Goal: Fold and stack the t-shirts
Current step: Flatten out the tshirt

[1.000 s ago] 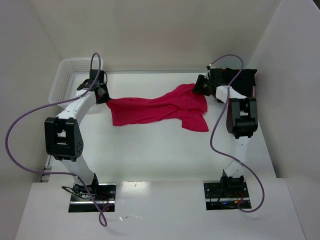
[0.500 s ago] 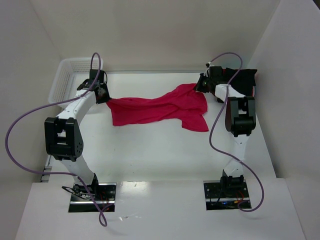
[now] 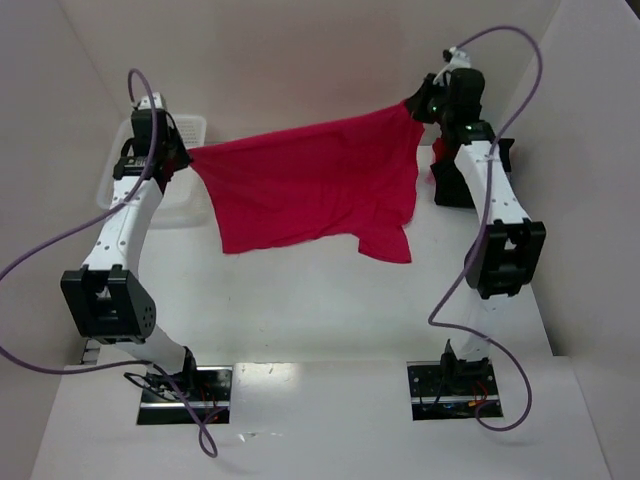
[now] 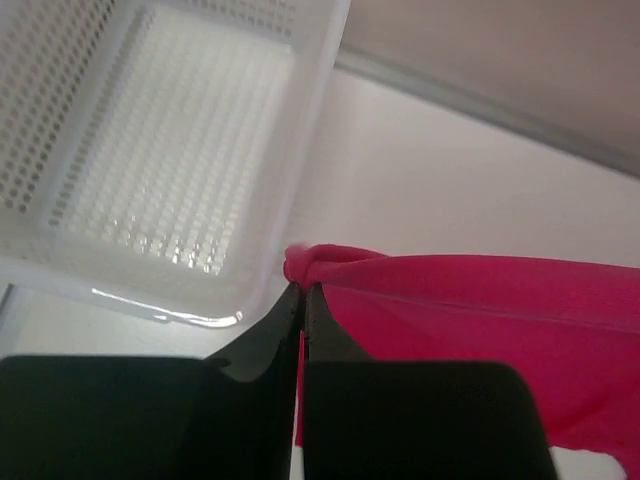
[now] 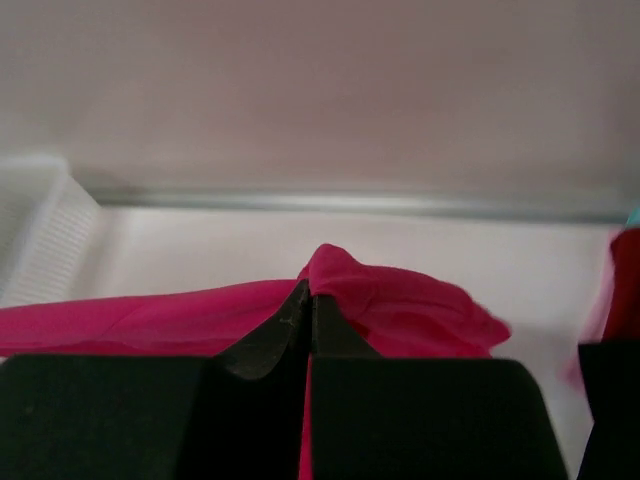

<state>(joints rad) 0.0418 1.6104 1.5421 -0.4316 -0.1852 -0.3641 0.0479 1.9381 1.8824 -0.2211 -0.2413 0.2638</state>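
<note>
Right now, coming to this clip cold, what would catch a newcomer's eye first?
The crimson-red t-shirt stands out, stretched in the air like a banner over the far half of the table, its lower edge sagging toward the tabletop. The left gripper pinches its left corner and the right gripper its right corner, both shut on the cloth. A white mesh basket sits at the far left.

You had the crimson-red t-shirt (image 3: pixel 310 180) raised and stretched wide by its two upper corners, hanging as a wrinkled sheet, its lower right corner drooping lowest. The black t-shirt (image 3: pixel 504 150) showed only as a dark patch far right, mostly hidden.
</note>
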